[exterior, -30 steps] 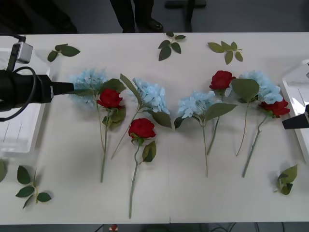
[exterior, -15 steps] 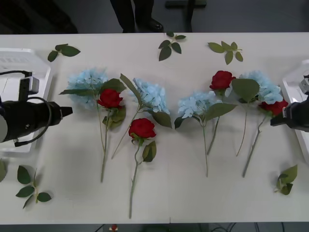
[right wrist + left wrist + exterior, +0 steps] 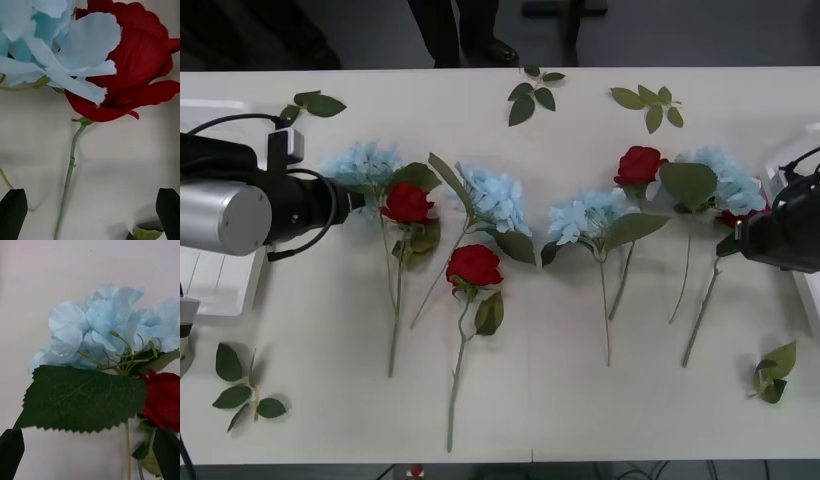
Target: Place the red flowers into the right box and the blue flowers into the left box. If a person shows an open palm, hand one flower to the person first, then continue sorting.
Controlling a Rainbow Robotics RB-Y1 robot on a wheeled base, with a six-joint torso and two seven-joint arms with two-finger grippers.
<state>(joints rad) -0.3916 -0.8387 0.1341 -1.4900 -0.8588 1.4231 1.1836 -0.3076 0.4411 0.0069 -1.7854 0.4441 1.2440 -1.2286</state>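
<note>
Deep red on the four roses, pale blue on the hydrangea heads, dark green on leaves and lighter green on stems. White across the table and the left tray. Black on the gripper fingers.

Close view of a red rose partly covered by pale-blue hydrangea petals.
The rose's thin green stem runs across the white table. The right end effector is open, its black fingertips apart on either side of the stem.
</note>
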